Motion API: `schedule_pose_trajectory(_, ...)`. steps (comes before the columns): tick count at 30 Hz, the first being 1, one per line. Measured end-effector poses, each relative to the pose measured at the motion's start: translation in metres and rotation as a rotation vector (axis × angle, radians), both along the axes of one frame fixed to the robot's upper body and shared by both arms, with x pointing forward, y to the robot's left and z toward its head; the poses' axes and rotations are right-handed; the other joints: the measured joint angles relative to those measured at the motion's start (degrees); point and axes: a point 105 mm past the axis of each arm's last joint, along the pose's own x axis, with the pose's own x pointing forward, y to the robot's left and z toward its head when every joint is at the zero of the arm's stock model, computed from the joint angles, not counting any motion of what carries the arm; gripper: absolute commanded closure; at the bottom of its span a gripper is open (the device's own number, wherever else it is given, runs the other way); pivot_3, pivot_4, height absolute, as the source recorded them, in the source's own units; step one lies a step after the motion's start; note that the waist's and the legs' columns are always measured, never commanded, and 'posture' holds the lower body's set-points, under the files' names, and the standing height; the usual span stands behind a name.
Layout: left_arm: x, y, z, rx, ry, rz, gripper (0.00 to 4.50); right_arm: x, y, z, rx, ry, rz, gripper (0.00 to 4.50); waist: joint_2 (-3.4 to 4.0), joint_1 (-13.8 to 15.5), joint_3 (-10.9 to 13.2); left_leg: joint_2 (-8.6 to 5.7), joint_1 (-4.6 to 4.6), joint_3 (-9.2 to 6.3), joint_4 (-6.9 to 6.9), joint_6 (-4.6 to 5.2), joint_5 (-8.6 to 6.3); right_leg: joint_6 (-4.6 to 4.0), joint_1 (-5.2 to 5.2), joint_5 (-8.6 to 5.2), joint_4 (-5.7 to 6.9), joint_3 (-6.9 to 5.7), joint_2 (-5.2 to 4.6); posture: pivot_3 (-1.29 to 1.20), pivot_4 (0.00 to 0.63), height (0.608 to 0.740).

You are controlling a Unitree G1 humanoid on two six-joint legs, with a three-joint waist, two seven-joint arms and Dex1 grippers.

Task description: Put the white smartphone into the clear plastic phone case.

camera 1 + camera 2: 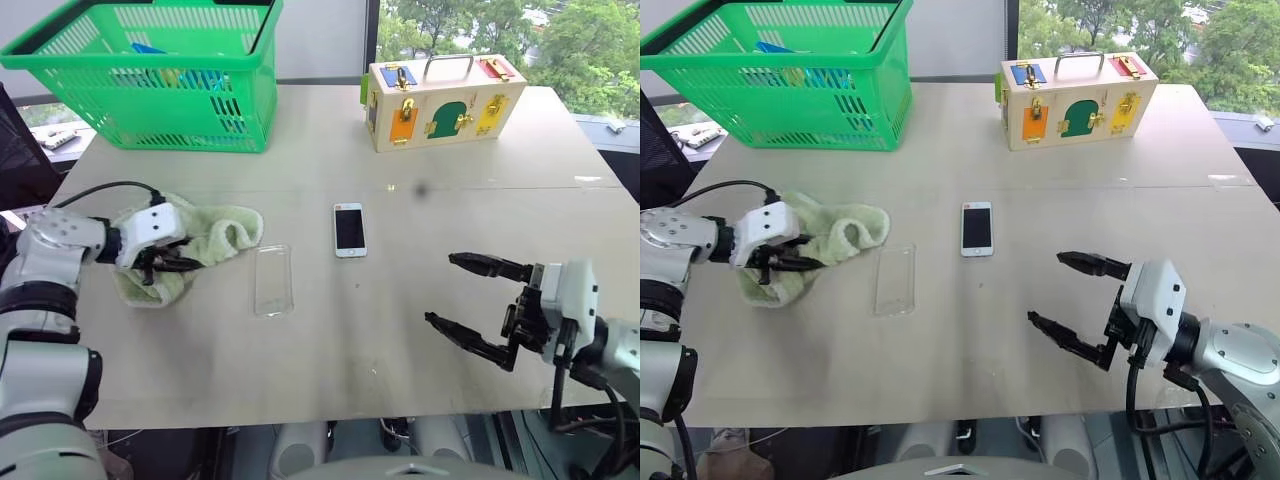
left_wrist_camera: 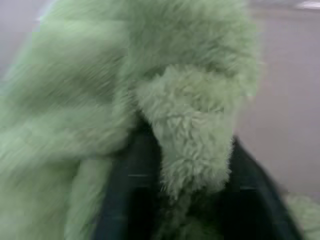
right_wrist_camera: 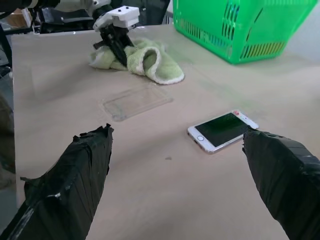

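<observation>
The white smartphone lies screen up near the middle of the table. Just to its left lies the clear plastic phone case, flat and with nothing in it. Further left, my left gripper is pressed into a fluffy green towel; in the left wrist view a fold of the towel sits pinched between the fingers. My right gripper hovers open at the table's near right, pointing left toward the smartphone and the case, holding nothing.
A green plastic basket with a few items stands at the far left corner. A wooden latch box with coloured doors stands at the far right. The table's front edge runs just below my right gripper.
</observation>
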Motion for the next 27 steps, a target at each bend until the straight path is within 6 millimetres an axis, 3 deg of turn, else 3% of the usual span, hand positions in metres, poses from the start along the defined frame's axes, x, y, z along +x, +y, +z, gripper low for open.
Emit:
schedule_pose_trajectory(9,0.009,0.047,0.009,-0.177,-0.149,0.459,4.42,0.006,0.001,-0.001,0.001,0.002,0.021,0.00,-0.05,-0.1,0.0,-0.01,0.00,0.05,0.01,0.00,0.00,0.12,0.01,0.07,0.01,0.03,0.01,0.00,0.150,0.740)
schedule_pose_trajectory(12,0.005,0.052,0.003,-0.227,-0.135,0.525,3.57,0.007,0.002,-0.002,0.001,0.008,0.035,0.00,-0.06,0.0,0.0,-0.01,0.01,0.05,0.03,0.00,0.00,0.05,0.01,0.03,0.04,0.02,0.00,0.00,0.150,0.740)
schedule_pose_trajectory(17,-0.002,0.049,0.001,-0.346,-0.127,0.558,1.26,0.008,0.004,0.000,-0.002,-0.003,0.046,0.00,-0.06,-0.1,0.0,0.03,0.01,0.03,0.03,0.00,0.00,0.01,0.00,0.02,0.05,0.02,-0.02,0.00,0.150,0.740)
schedule_pose_trajectory(19,-0.006,0.053,0.012,-0.487,-0.181,0.626,0.26,0.008,0.004,0.000,-0.002,0.000,0.048,0.00,-0.08,-0.3,0.0,0.05,0.01,0.02,0.03,0.00,0.00,0.03,0.01,0.02,0.06,0.03,-0.06,0.00,0.150,0.740)
schedule_pose_trajectory(20,-0.006,0.054,0.018,-0.542,-0.206,0.649,0.03,0.007,0.004,-0.001,-0.002,0.003,0.048,0.00,-0.09,-0.5,0.0,0.05,0.01,0.02,0.03,-0.01,0.00,0.06,0.01,0.04,0.06,0.02,-0.07,0.00,0.150,0.740)
schedule_pose_trajectory(23,-0.007,0.055,0.040,-0.729,-0.294,0.699,0.03,0.007,0.003,-0.001,-0.001,0.006,0.047,0.00,-0.11,-0.5,0.0,0.04,0.03,0.00,0.07,-0.01,0.01,0.05,0.06,0.04,0.08,0.00,-0.08,0.00,0.150,0.740)
schedule_pose_trajectory(25,-0.010,0.045,0.055,-0.853,-0.317,0.664,0.03,0.007,0.004,-0.002,0.002,0.010,0.048,0.00,-0.12,-0.5,0.0,0.03,0.05,0.00,0.11,-0.01,0.00,0.05,0.09,0.04,0.09,0.00,-0.10,0.00,0.150,0.740)
schedule_pose_trajectory(27,-0.017,0.020,0.064,-0.905,-0.253,0.543,0.03,0.006,0.004,0.000,0.007,0.009,0.056,0.00,-0.12,-0.7,0.0,0.00,0.06,0.01,0.12,-0.01,0.00,0.02,0.10,0.02,0.09,0.01,-0.24,0.00,0.150,0.740)
